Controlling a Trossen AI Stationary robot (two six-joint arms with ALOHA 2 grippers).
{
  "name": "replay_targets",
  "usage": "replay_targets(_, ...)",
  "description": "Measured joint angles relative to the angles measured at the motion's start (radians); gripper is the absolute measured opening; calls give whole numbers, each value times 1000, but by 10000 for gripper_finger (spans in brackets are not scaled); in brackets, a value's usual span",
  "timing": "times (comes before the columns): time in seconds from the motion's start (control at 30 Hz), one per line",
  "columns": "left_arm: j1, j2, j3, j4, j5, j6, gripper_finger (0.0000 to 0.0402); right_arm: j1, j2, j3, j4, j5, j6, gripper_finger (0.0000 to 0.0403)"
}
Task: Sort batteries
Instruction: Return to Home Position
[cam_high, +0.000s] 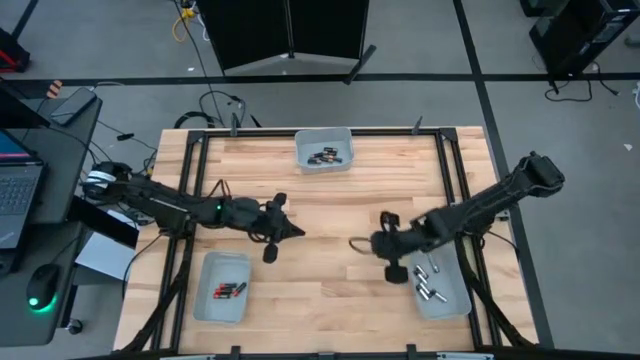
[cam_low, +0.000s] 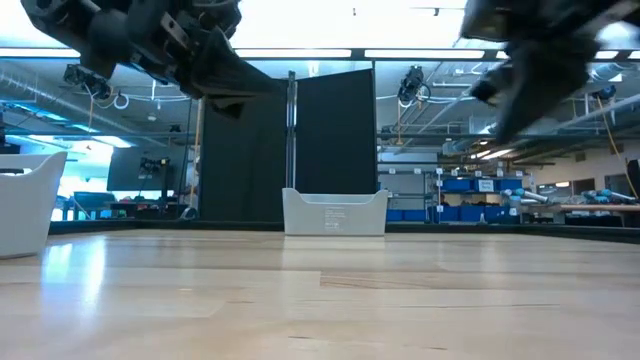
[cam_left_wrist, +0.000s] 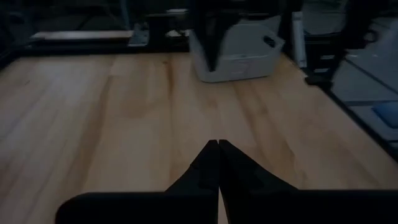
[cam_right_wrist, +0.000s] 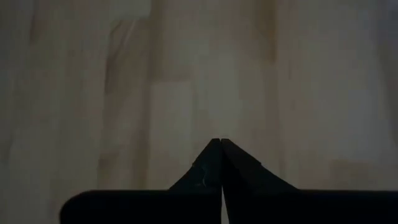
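Three pale trays stand on the wooden table. The far tray (cam_high: 323, 149) (cam_low: 335, 212) holds dark batteries (cam_high: 322, 157). The near-left tray (cam_high: 221, 287) (cam_low: 25, 200) holds red-and-black batteries (cam_high: 228, 291). The near-right tray (cam_high: 441, 287) holds silver-grey batteries (cam_high: 427, 283). My left gripper (cam_high: 299, 232) (cam_left_wrist: 219, 144) hangs shut above the middle of the table, left of centre. My right gripper (cam_high: 380, 251) (cam_right_wrist: 219, 142) hangs shut right of centre, beside the near-right tray. Nothing shows between either pair of fingers. Both arms are raised off the table in the low view.
Bare wood lies between the two grippers (cam_high: 325, 270) and across the middle of the table. A black metal frame (cam_high: 190, 200) runs along the table's edges. In the left wrist view a pale tray (cam_left_wrist: 239, 46) stands ahead, with a dark arm part before it.
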Motion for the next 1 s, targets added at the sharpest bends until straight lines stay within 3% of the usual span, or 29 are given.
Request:
replay_targets(0.13,34,0,0,11,78,25,10,-107,0,0,79,-20,-151,9)
replay_targets(0.3,77,0,0,21,86,46,10,-230,0,-27,254,-73,-313,5)
replay_targets(0.43,98,-1,-32,164,143,74,10,-310,0,-67,404,-79,-397,6)
replay_targets(0.77,184,-1,-190,424,215,-8,10,-427,0,-145,663,-165,-474,6)
replay_targets(1.0,197,-73,-227,424,216,-4,10,-461,-10,-193,739,-169,-477,6)
